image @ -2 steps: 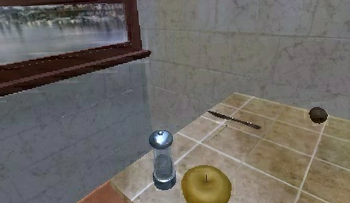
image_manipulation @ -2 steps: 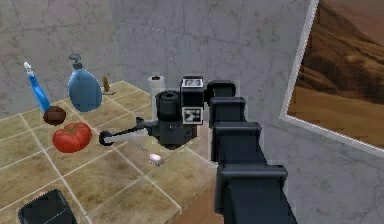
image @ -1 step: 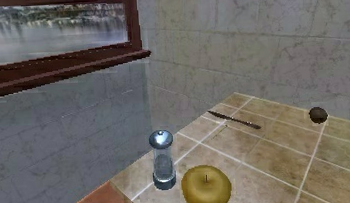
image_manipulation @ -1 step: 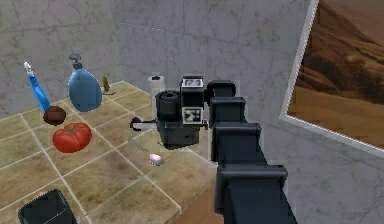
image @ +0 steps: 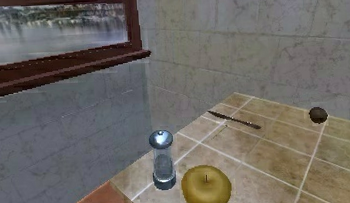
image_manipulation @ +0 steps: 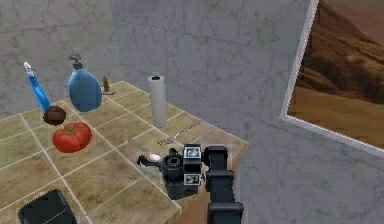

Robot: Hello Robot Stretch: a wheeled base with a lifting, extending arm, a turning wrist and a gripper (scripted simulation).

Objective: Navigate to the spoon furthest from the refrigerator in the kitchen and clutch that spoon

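Observation:
In the arm side view the arm rises from the bottom edge over a tiled counter. The gripper reaches left from its dark body, beside two white marked squares. A small pale thing lies on the counter at the fingers, too small to name. I cannot tell whether the gripper holds anything. A thin pale streak lies on the tiles just beyond. In the forward view a thin, long utensil lies on the counter near the wall.
Arm side view: a white upright roll, a red tomato, a blue round bottle, a blue spray bottle, a dark box. Forward view: a small shaker, a yellow apple, a dark lump, a window.

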